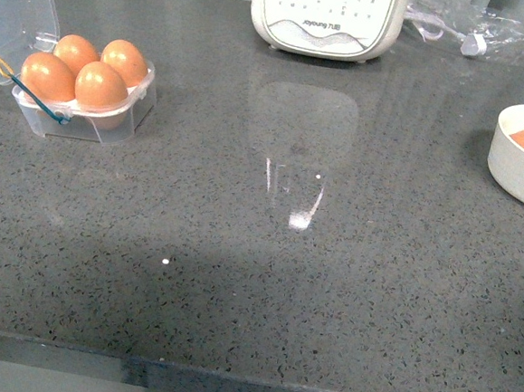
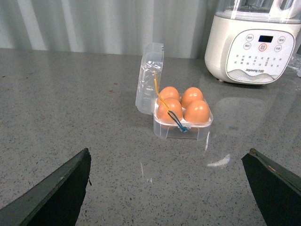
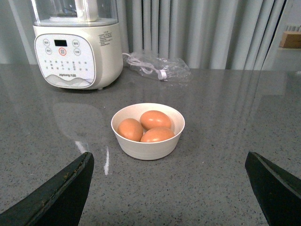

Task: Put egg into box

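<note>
**Every cell taken**

Nearest us, the left hand (image 2: 168, 151) hangs over the tabletop (image 1: 254, 295) with its two dark fingers (image 2: 56, 193) spread wide and nothing between them. The right hand (image 3: 169, 154) is spread and empty in the same way. Neither hand shows in the front view.

Further on, at the left, stands the box (image 1: 113, 125). Its clear lid (image 2: 149, 77) is hinged back and upright, and a yellow and blue band (image 2: 175, 121) lies across the top. In it sit four eggs (image 1: 101, 85), one to each cell. We judge that the egg of the task is among them, though we cannot say which, and no cell is left free.

Well apart, at the right, a white bowl (image 3: 148, 148) holds three more eggs (image 3: 155, 119), which touch one another.

We expect any such egg to be light and stiff, but brittle, smooth and ready to slip. The hold should come from above, across the widest part, with only gentle pressure. In the bowl, the topmost egg offers the clearest grip.

Farthest back are a white kitchen appliance (image 1: 326, 19), a clear bag (image 3: 157, 68) holding a cable, and pale curtains (image 3: 197, 33).
</note>
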